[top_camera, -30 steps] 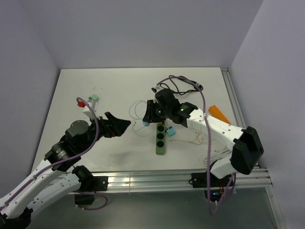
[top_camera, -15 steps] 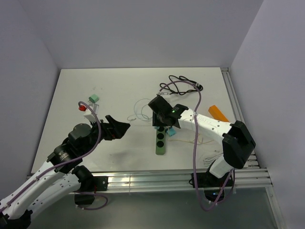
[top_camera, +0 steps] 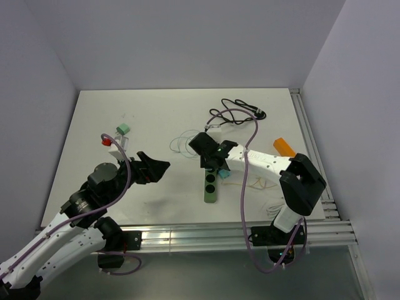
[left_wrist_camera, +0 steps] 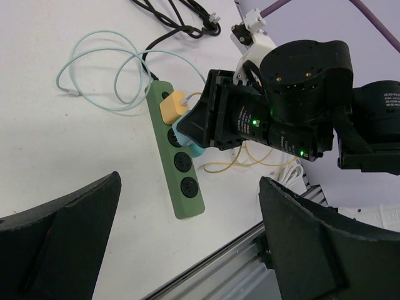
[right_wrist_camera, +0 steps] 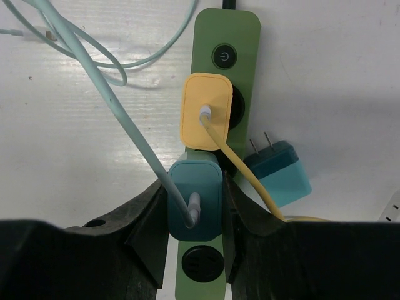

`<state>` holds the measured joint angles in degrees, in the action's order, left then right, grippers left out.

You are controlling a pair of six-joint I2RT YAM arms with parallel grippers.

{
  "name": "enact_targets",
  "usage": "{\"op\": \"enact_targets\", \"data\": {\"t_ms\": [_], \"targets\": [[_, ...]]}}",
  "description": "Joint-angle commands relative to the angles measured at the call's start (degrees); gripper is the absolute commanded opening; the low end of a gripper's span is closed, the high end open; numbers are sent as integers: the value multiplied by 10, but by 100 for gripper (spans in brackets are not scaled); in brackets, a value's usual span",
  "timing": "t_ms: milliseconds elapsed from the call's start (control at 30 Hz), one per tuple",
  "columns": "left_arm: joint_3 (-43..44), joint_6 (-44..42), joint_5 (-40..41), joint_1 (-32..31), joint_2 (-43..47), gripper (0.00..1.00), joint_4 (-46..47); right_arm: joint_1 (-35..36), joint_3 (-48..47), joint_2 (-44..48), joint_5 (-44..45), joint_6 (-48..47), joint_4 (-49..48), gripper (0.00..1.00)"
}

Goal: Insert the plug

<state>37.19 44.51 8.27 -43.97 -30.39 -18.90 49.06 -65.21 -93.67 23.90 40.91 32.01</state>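
A green power strip (right_wrist_camera: 247, 56) lies on the white table, also in the top view (top_camera: 210, 187) and the left wrist view (left_wrist_camera: 181, 181). A yellow plug (right_wrist_camera: 203, 109) sits in its upper socket. My right gripper (right_wrist_camera: 195, 206) is shut on a teal plug (right_wrist_camera: 195, 199) with a pale blue cable, held over the socket just below the yellow one; whether it is seated is hidden. A second teal plug (right_wrist_camera: 278, 172) lies loose beside the strip, prongs showing. My left gripper (left_wrist_camera: 187, 250) is open and empty, to the left of the strip.
A black cable (top_camera: 240, 112) coils at the back. The pale blue cable (top_camera: 181, 142) loops left of the strip, and a yellow cable (top_camera: 256, 183) runs to its right. An orange block (top_camera: 283, 146) lies at the right edge. A small green part lies at the left.
My right gripper has moved down and to the right, over the strip, with the teal plug, and its arm has folded inward. My left gripper has barely moved.
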Motion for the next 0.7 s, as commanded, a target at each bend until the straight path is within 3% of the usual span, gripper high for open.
{"op": "enact_targets", "data": {"t_ms": [0,467,667], "targets": [[5,-12,2,-1,5,97,12,10,14,2,47,13,-30,0],[-1,-7,-3,0,2,97,18,13,48,-19,75,8,-77,0],[0,-7,-4,0,4,97,18,28,55,16,84,20,-82,0]]}}
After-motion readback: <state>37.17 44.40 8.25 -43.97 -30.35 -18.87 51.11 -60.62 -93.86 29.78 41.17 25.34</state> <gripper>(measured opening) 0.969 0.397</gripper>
